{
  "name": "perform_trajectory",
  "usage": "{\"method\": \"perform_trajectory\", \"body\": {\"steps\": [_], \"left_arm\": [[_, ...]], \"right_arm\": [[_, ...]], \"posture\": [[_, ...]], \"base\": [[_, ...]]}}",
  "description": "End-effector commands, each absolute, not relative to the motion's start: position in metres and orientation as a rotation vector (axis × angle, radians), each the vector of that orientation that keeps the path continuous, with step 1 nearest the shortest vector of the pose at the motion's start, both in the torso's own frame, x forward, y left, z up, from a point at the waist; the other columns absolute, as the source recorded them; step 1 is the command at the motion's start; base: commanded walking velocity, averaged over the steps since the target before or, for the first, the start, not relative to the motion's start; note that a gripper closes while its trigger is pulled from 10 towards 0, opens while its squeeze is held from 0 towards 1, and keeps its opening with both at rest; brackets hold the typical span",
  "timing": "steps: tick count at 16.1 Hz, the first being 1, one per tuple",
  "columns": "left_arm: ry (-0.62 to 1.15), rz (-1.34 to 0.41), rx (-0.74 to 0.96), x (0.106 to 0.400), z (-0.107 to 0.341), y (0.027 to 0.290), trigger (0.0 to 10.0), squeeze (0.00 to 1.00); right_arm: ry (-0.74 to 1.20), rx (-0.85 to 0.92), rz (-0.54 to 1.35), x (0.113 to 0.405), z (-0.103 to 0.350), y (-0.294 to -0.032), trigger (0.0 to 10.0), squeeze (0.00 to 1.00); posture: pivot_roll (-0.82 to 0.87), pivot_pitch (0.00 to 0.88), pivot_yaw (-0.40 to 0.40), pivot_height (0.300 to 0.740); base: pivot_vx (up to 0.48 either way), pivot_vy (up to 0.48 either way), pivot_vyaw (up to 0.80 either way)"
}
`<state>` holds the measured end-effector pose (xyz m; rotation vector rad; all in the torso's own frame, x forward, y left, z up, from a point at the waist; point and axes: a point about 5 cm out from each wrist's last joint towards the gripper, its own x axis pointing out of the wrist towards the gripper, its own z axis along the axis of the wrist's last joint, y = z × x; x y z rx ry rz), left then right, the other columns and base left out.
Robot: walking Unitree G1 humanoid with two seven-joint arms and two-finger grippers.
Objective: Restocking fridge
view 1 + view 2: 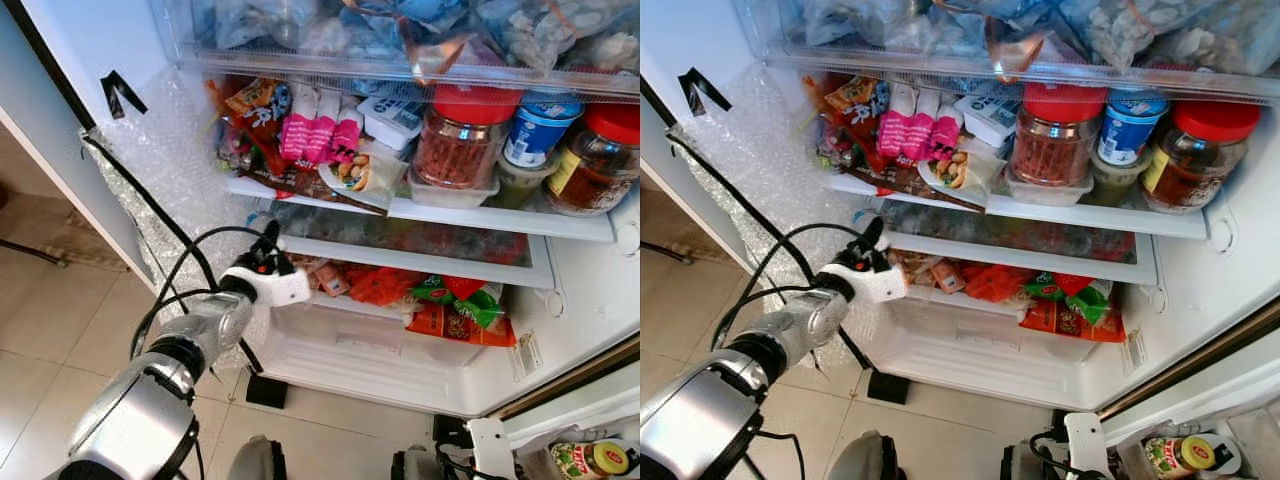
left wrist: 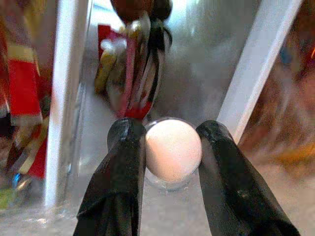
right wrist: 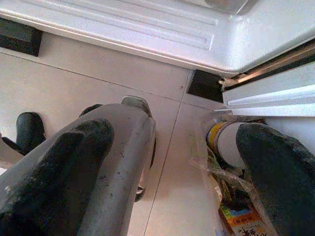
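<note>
Bright, even light fills the open white fridge interior [image 1: 590, 270] in the head views, sharp throughout; glare whitens the clear plastic freezer drawer front [image 1: 400, 60]; the left wrist view is soft — shelves beyond the jaws blur, the round white cap [image 2: 173, 148] between them stays crisp; pale floor tiles [image 3: 74, 83] lie evenly lit.

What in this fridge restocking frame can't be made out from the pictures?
- What the left claw holds: the left wrist view shows a round white cap between its fingers; the body below is hidden.
- Packets behind it in that view: too blurred to identify.
- Top drawer contents: frosted plastic and the upper edge cut them off.
- Right claw: its fingers are cropped, and the bagged jar label is too small to read.
</note>
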<state>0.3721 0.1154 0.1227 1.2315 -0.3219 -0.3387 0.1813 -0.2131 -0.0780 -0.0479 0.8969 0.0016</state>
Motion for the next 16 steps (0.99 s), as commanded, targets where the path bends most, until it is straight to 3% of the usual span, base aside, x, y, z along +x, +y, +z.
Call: {"method": "perform_trajectory", "body": {"steps": [1, 4, 5, 7, 16], "left_arm": [[-0.338, -0.39, 1.11, 0.367, 0.122, 0.108, 10.0, 0.0], [-0.35, -0.506, 0.728, 0.355, 0.125, 0.09, 10.0, 0.0], [-0.291, -0.553, 0.464, 0.347, 0.122, 0.085, 10.0, 0.0], [-0.275, -0.563, 0.307, 0.336, 0.118, 0.085, 10.0, 0.0], [-0.289, -0.507, 0.197, 0.321, 0.122, 0.104, 10.0, 0.0]], "right_arm": [[0.969, -0.032, -0.012, 0.162, -0.088, -0.213, 10.0, 0.0], [0.966, -0.033, -0.013, 0.163, -0.088, -0.212, 10.0, 0.0], [0.962, -0.039, -0.016, 0.163, -0.088, -0.211, 10.0, 0.0], [0.961, -0.04, -0.018, 0.163, -0.088, -0.211, 10.0, 0.0], [0.956, -0.049, -0.016, 0.164, -0.087, -0.21, 10.0, 0.0]], "posture": [[-0.06, 0.197, 0.029, 0.658], [-0.05, 0.194, 0.035, 0.658], [-0.04, 0.191, 0.037, 0.658], [-0.03, 0.191, 0.037, 0.658], [-0.03, 0.186, 0.042, 0.658]], "base": [[0.0, 0.0, 0.0], [0.0, 0.0, 0.0], [0.0, 0.0, 0.0], [0.0, 0.0, 0.0], [0.055, 0.0, 0.0]]}}
